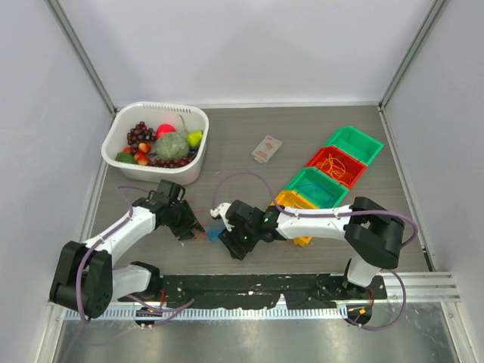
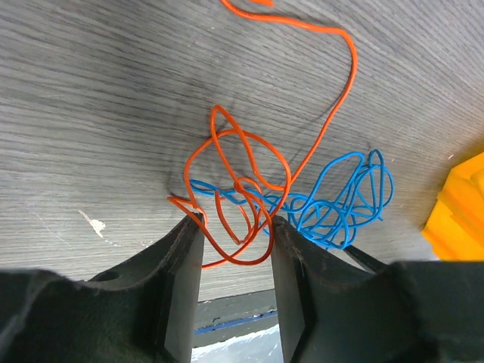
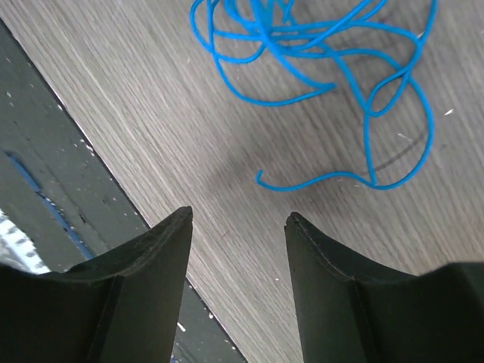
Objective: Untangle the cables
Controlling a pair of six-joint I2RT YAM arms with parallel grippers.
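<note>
Left fingers (image 2: 181, 280) half-apart, straddling orange cable (image 2: 240, 184) loops; right fingers (image 3: 151, 265) wide, empty; blue cable (image 3: 366, 144) cut off.

Left arm (image 1: 125, 227) and right arm (image 1: 318, 221) bend inward, tips close together; left hand (image 2: 236, 221) half parted, right hand (image 3: 238, 215) gaping wider

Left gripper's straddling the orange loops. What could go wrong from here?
1. The orange cable crosses the blue cable right at the left gripper; closing could pinch both and drag the whole tangle.
2. The right gripper is open and holds nothing, so pulling may tighten the knot.
</note>
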